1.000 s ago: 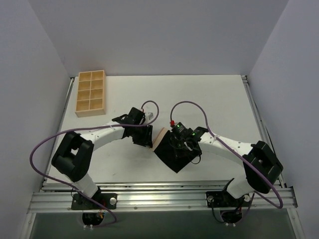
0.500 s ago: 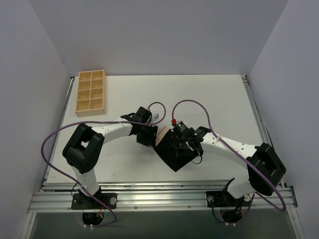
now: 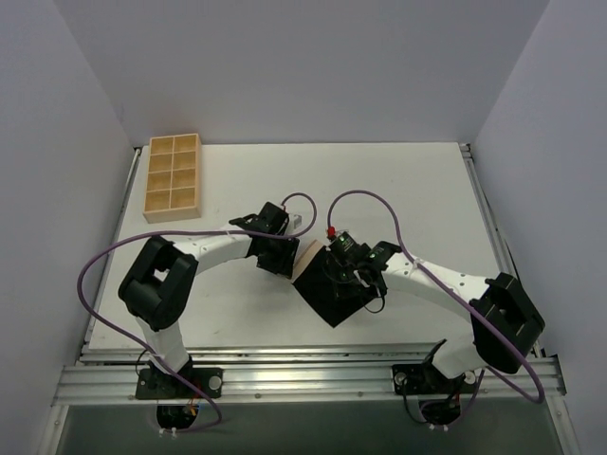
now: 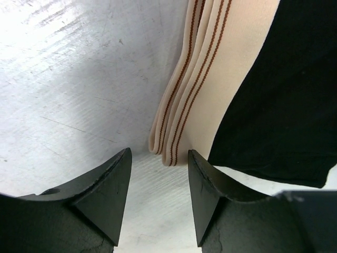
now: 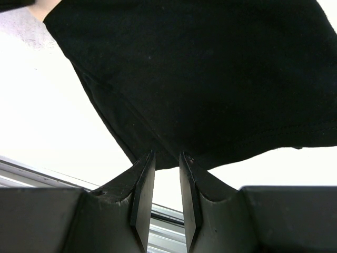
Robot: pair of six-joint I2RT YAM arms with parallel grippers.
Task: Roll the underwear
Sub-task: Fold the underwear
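1. Wooden compartment tray (image 3: 173, 177) sits at the far left corner of the tabletop (image 3: 408, 190), well apart from everything else.
2. My left tool (image 4: 159, 153) is low over the tabletop, just left of the garment. Its fingers (image 4: 108, 184) are apart with nothing between them, only bare surface in the gap.
3. The tan waistband (image 4: 210, 79) lies just ahead of those fingertips. It's folded in layers with brown stitch lines showing, and its near end is right at the mouth of the gap, not gripped.
4. The underwear (image 3: 330, 301) lies flat near the middle of the tabletop, between the two arms. It's turned like a diamond, with the waistband on its upper-left edge and black fabric making up the rest.
5. My right tool (image 5: 167, 154) is over the black fabric on the right side. Its fingers (image 5: 141, 184) are a narrow gap apart with the hem right at the tips. It's not pinching the cloth.
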